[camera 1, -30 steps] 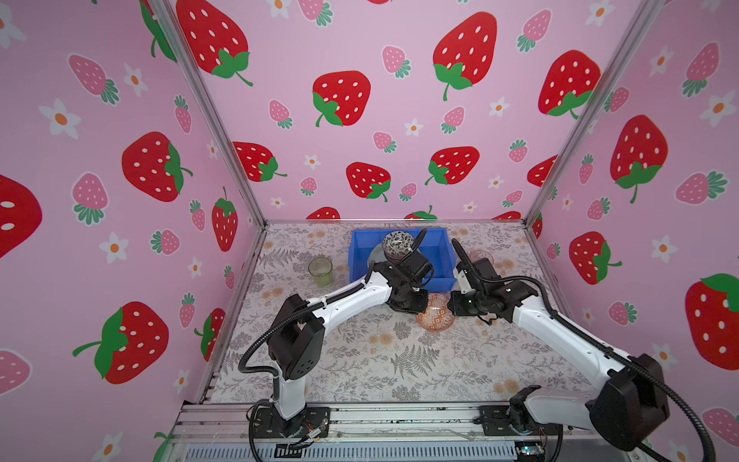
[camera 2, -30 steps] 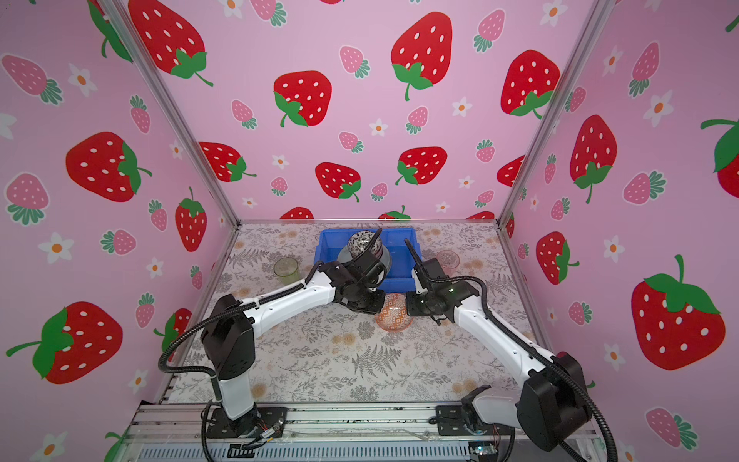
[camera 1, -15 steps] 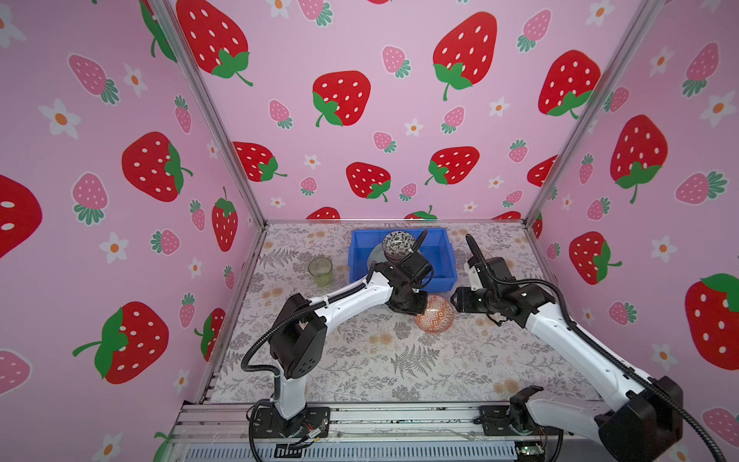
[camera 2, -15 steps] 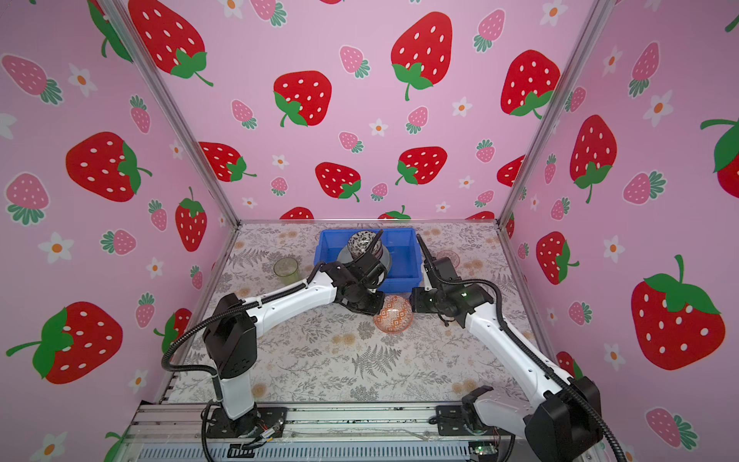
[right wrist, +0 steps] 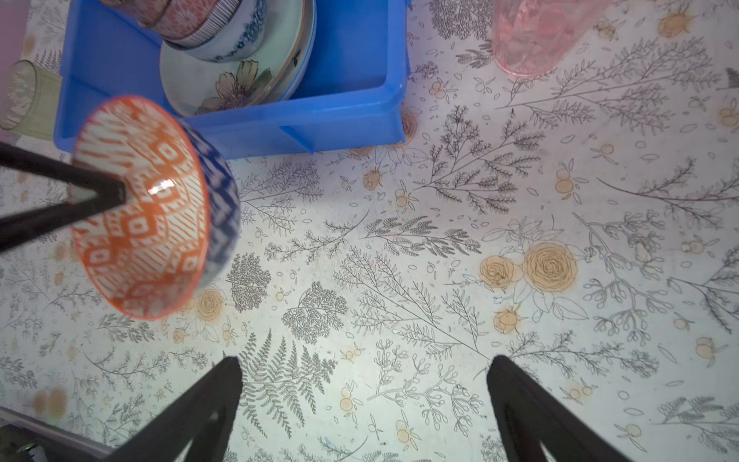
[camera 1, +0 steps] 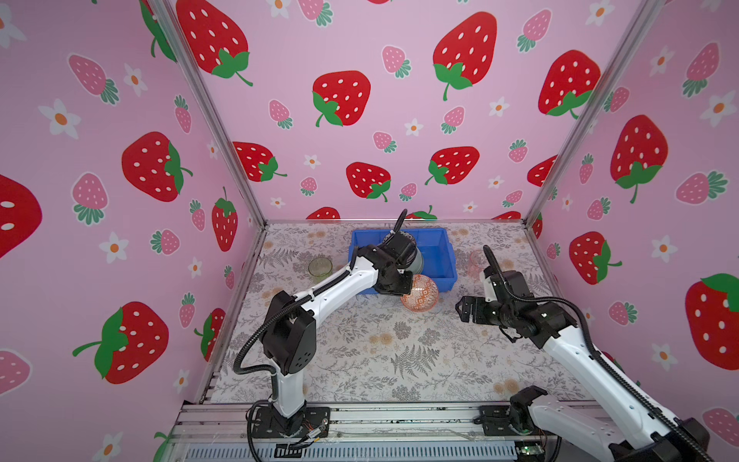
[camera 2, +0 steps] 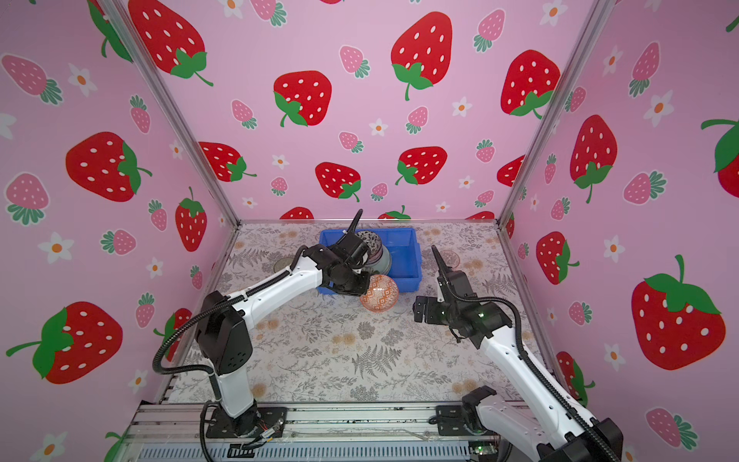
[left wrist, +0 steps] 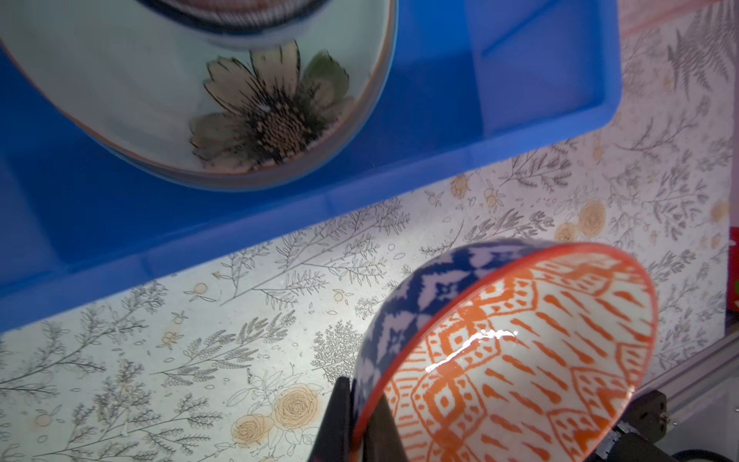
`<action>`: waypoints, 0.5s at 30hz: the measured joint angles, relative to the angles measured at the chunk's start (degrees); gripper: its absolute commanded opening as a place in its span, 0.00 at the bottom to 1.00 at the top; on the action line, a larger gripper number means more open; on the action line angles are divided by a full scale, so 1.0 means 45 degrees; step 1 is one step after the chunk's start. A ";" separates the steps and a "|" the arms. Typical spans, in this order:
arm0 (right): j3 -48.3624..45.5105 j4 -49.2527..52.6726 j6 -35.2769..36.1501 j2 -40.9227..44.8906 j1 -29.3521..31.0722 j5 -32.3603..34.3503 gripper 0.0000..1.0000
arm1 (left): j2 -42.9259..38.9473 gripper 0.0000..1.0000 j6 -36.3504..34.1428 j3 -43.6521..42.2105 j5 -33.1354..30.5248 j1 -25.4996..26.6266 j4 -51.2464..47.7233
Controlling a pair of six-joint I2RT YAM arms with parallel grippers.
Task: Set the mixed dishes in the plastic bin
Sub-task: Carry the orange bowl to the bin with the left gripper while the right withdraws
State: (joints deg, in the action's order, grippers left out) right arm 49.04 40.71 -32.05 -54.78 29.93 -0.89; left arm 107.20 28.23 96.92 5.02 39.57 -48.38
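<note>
An orange-red patterned bowl [camera 1: 420, 294] [camera 2: 379, 293] with a blue-white outside hangs tilted on its side just in front of the blue plastic bin [camera 1: 436, 256] [right wrist: 340, 116]. My left gripper [camera 1: 402, 286] [left wrist: 360, 416] is shut on the bowl's rim [left wrist: 520, 352], one finger inside and one outside. In the bin lies a pale green flower plate [left wrist: 120, 100] [right wrist: 240, 80] on other plates, with stacked small bowls [right wrist: 212, 28] on top. My right gripper [camera 1: 464, 310] [right wrist: 364, 364] stands open and empty over the mat, well to the right of the bowl [right wrist: 148, 208].
A green glass tumbler [camera 1: 320, 267] [right wrist: 28, 100] stands left of the bin. A pink glass tumbler [camera 1: 476, 262] [right wrist: 532, 36] stands right of it, behind my right arm. The strawberry walls close in the left, back and right sides.
My right gripper has opened, let go of the bowl and drawn back to the right. The left gripper keeps the bowl, which has moved a little towards the bin.
</note>
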 measured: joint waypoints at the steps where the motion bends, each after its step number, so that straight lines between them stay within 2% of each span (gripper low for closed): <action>1: -0.0136 0.0092 -0.0039 0.0233 0.0000 0.0000 0.99 | 0.0000 0.00 -0.0044 0.0243 -0.0034 -0.0151 -0.0049; 10: -0.1103 0.0568 -0.0559 0.2132 0.0000 -0.0015 0.99 | 0.0039 0.00 -0.0306 0.2633 -0.0466 -0.1651 -0.0364; 15: -0.1821 0.0874 -0.0952 0.2924 0.0000 -0.0107 0.99 | 0.0646 0.00 -0.0330 0.4095 -0.0729 -0.2293 -0.0306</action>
State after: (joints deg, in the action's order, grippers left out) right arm 40.84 44.64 -36.34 -41.63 29.93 -1.37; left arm 110.10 26.74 115.35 1.74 29.26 -49.76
